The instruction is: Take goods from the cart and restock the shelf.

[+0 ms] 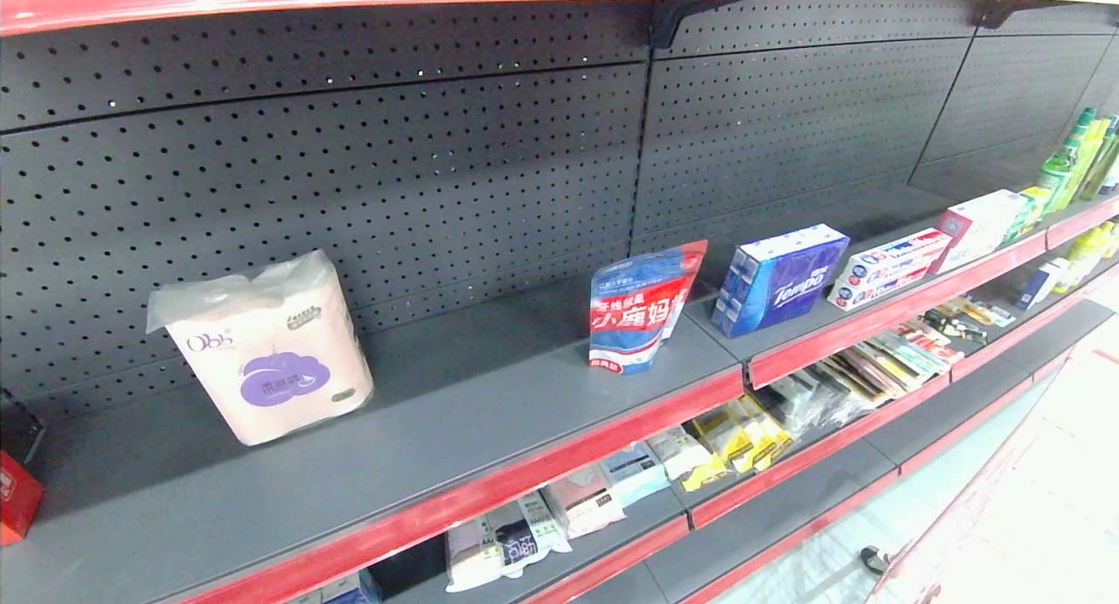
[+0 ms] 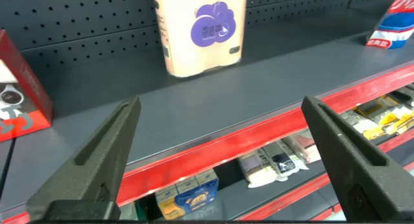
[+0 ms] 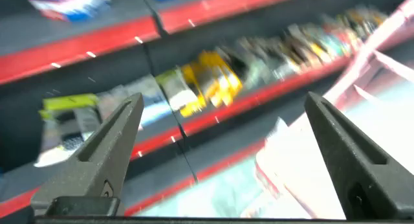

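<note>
A plastic-wrapped white toilet-roll pack [image 1: 271,350] stands left on the dark grey shelf board [image 1: 472,385] (red front lip [image 1: 559,451]), a wide bare stretch apart from the red-and-blue stand-up pouch [image 1: 642,311]. The left gripper [image 2: 220,104] gapes wide before that lip, holding nothing; the right gripper [image 3: 223,98], equally wide, faces lower shelves [image 3: 97,46].

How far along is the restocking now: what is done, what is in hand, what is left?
Done, apparently: a toilet paper pack, a red-and-blue pouch and a blue tissue pack stand on the shelf. In hand: nothing; the left gripper and right gripper are open and empty. Left: the bare stretch between pack and pouch likely needs goods.
</note>
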Tool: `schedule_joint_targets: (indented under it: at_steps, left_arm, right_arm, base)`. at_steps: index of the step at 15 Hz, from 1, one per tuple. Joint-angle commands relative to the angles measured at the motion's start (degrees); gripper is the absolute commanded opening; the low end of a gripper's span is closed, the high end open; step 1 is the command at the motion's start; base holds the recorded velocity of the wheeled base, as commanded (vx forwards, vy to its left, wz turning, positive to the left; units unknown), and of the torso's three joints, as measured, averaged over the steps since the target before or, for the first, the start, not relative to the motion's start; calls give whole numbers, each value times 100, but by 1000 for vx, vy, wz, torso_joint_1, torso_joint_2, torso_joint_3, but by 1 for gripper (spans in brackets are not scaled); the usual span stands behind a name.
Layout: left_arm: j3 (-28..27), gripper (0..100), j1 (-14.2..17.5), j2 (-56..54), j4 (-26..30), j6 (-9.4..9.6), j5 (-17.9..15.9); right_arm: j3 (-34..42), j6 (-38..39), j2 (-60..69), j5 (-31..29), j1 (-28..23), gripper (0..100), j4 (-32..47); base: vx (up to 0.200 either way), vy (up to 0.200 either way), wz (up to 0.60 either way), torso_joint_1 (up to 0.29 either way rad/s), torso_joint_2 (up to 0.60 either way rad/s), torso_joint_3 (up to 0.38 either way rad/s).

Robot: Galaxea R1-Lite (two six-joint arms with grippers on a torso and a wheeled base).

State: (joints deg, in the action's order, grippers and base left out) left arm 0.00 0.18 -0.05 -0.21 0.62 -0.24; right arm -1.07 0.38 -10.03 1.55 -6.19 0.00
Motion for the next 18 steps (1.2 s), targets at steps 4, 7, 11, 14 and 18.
schedule_joint_targets:
  at_steps: [4, 7, 11, 14, 18]
  left_arm:
    - [0, 100, -1, 5, -6, -27, -2]
    - [0, 100, -1, 5, 3, -27, -2]
    - [0, 100, -1, 5, -6, -18, -2]
    - [0, 100, -1, 5, 3, -27, -2]
    - [0, 100, -1, 5, 3, -27, -2]
  right_arm:
    - [-2837, -556, -4841, 135, -1297, 100, 62]
    - [-2855, -2015, -7153, 425, -2483, 100, -158]
    - [-2538, -4643, -8717, 997, -3723, 100, -1248]
    - [-2398, -6313, -9306, 1269, -4276, 100, -1248]
    - [-2266, -7078, -10045, 1515, -4303, 100, -1257]
  base:
    - [0, 0, 0, 0, 0, 0]
    - [0, 0, 0, 0, 0, 0]
    - [0, 0, 0, 0, 0, 0]
    - [0, 0, 0, 0, 0, 0]
    - [0, 0, 0, 0, 0, 0]
